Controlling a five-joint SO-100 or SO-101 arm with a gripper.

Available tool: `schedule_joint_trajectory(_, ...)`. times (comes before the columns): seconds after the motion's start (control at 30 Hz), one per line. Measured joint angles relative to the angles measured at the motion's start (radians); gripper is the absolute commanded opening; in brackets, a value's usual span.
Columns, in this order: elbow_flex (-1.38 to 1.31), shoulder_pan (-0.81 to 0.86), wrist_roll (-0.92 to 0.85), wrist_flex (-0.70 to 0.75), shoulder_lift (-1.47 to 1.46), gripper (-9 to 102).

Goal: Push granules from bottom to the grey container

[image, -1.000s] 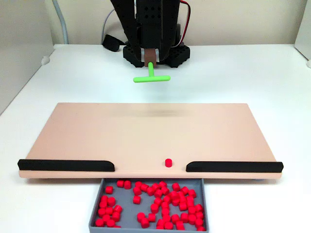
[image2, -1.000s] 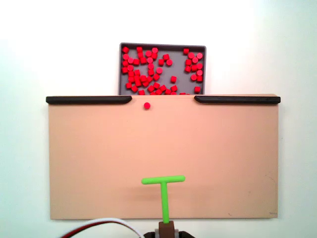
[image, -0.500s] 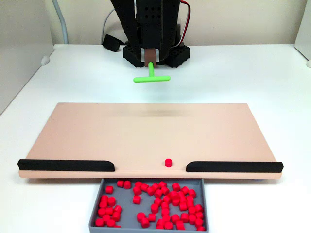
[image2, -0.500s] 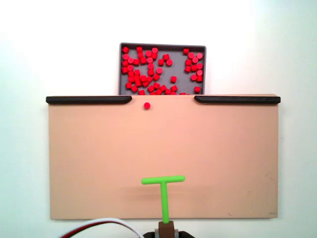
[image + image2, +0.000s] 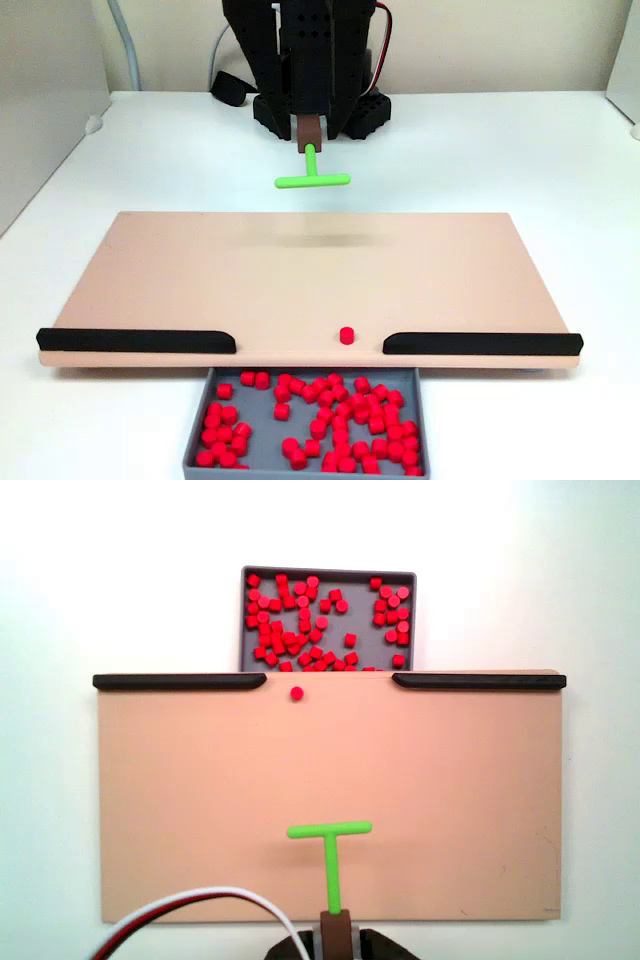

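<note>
Jaws are clamped on the stem of the green T-tool (image 5: 312,172), which hangs from the gripper (image 5: 310,130) with its crossbar level. From the front fixed view the tool sits above the white desk (image 5: 500,150), just short of the board's far edge; from the fixed view above, the tool (image 5: 331,865) overlies the tan board (image 5: 200,810) near the middle of its near edge, the stem pointing toward the tray. The gripper (image 5: 334,927) enters that view at the bottom edge, with a white and red cable (image 5: 190,905) curving beside it.

One granule (image 5: 346,335) stands alone on the board, in the gap between the two black strips (image 5: 135,340) along the edge next to the tray; in the view from above it lies slightly left of the gap's middle (image 5: 297,693). The rest of the granules (image 5: 300,625) lie scattered inside the grey tray (image 5: 410,577), which abuts that edge at the gap. In the front view the tray (image 5: 195,425) sits at the desk's near edge.
</note>
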Motion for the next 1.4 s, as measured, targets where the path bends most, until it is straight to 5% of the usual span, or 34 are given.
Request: schedule_joint_trajectory(1.4,0.094,-0.035,0.080,-0.413,-0.232,0)
